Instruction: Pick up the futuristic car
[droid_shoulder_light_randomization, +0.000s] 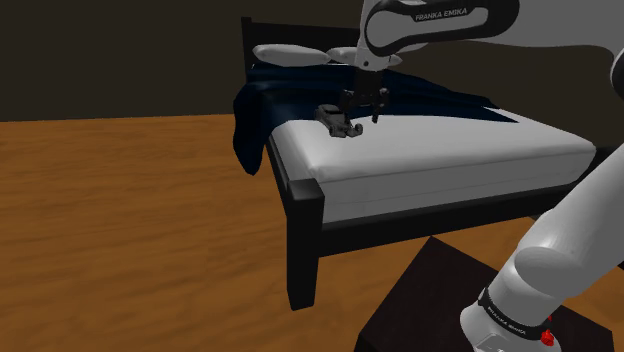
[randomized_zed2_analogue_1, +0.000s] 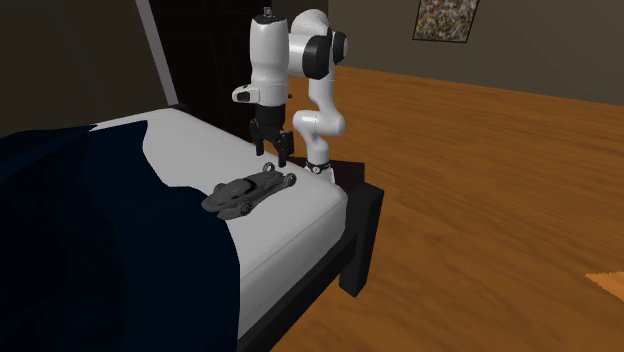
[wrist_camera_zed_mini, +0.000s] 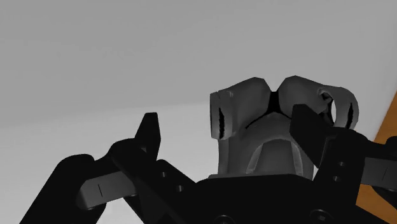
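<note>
The futuristic car (droid_shoulder_light_randomization: 336, 122) is a small grey model lying on the white mattress (droid_shoulder_light_randomization: 440, 160) near the blanket's edge. In the second exterior view the car (randomized_zed2_analogue_1: 245, 192) lies flat, one end toward the arm. My black gripper (droid_shoulder_light_randomization: 362, 113) hangs open just above that end of the car, a little toward the shoulder view's right. In the second exterior view the gripper (randomized_zed2_analogue_1: 272, 151) points straight down over the mattress, behind the car's near end. In the wrist view the grey car (wrist_camera_zed_mini: 254, 127) sits between the spread fingers (wrist_camera_zed_mini: 149, 130), closer to one of them, and is not clasped.
A dark blue blanket (droid_shoulder_light_randomization: 290, 100) covers the bed's far half, with pale pillows (droid_shoulder_light_randomization: 285, 52) at the headboard. The dark bed frame (droid_shoulder_light_randomization: 303, 240) borders the mattress. Wooden floor (droid_shoulder_light_randomization: 130, 220) surrounds the bed. My dark stand (droid_shoulder_light_randomization: 430, 310) sits beside it.
</note>
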